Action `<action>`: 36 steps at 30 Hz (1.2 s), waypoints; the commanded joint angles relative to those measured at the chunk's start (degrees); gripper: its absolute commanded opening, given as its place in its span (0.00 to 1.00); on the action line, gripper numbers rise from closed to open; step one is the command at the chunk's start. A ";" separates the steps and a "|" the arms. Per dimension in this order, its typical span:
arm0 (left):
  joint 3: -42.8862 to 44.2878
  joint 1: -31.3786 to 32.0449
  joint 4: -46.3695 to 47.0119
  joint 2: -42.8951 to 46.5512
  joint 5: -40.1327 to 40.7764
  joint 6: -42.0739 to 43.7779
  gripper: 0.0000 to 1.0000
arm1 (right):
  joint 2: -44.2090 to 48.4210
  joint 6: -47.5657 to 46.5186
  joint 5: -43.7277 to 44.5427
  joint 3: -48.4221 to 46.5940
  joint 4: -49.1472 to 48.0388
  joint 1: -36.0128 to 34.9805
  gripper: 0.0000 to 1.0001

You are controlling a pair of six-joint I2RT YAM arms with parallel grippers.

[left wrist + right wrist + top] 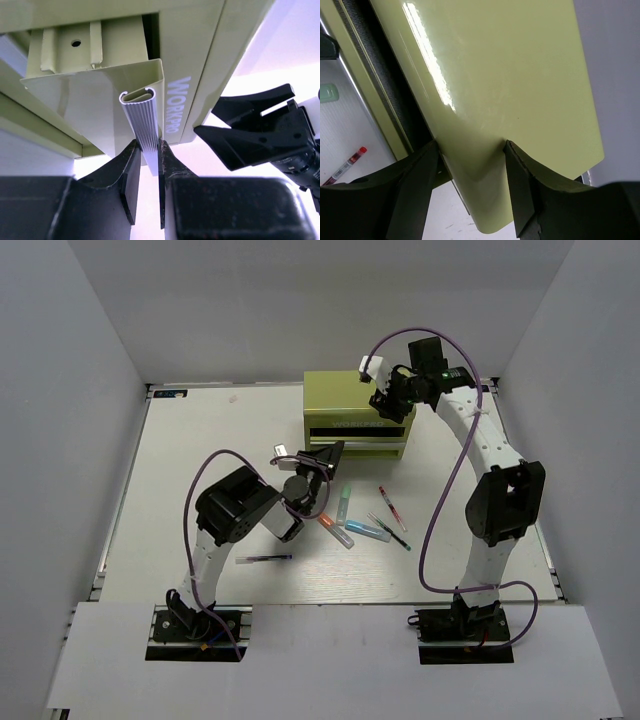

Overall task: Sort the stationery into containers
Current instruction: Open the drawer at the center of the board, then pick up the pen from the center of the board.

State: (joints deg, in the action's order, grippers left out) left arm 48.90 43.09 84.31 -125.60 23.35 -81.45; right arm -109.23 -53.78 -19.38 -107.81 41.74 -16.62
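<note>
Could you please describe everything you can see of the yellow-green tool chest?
The tool chest is a boxy, glossy yellow-green box, apparently painted metal. It stands upright at the far middle of the table, beyond the scattered pens. Its front carries WORKPRO lettering and stacked drawers. One drawer looks pulled slightly out, and the left claw is shut on its ribbed silver handle. The right claw straddles an upper corner, and its fingers seem to press both sides.

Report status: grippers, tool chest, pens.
Left gripper shut on ribbed silver drawer handle. Right gripper clamping corner of yellow-green metal tool chest. Coloured pens loose on table, nothing blocking.
</note>
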 commanded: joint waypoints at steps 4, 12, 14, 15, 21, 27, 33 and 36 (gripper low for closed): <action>-6.27 2.34 9.82 2.03 -2.00 2.52 0.00 | -4.94 3.15 4.61 -0.91 -0.95 0.19 0.60; -9.43 4.19 9.82 5.54 -2.00 3.05 0.00 | -5.64 4.03 6.19 -1.00 -1.22 0.36 0.60; -10.15 4.81 10.35 6.16 -2.00 3.05 0.00 | -5.64 4.12 6.46 -1.09 -1.31 0.27 0.60; -10.84 4.81 10.35 6.16 -2.00 3.05 0.00 | -5.56 4.21 6.63 -1.09 -1.22 0.19 0.60; -11.90 5.34 10.96 7.39 -0.77 3.05 0.07 | -4.85 4.47 5.76 -0.21 -0.87 0.36 0.67; -13.48 5.34 7.45 10.29 0.55 3.58 0.54 | -1.34 3.59 2.51 2.16 -0.60 0.36 0.80; -14.63 5.34 7.97 12.22 0.55 4.72 0.77 | 4.27 2.45 -0.30 5.76 -1.04 0.45 0.81; -16.98 5.34 7.97 15.11 -1.64 5.50 0.78 | 7.78 1.23 -2.50 9.18 -0.69 0.62 0.83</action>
State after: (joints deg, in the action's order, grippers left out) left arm 34.20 48.29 77.14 -116.25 23.27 -78.02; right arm -106.06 -51.94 -18.79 -102.17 37.28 -16.60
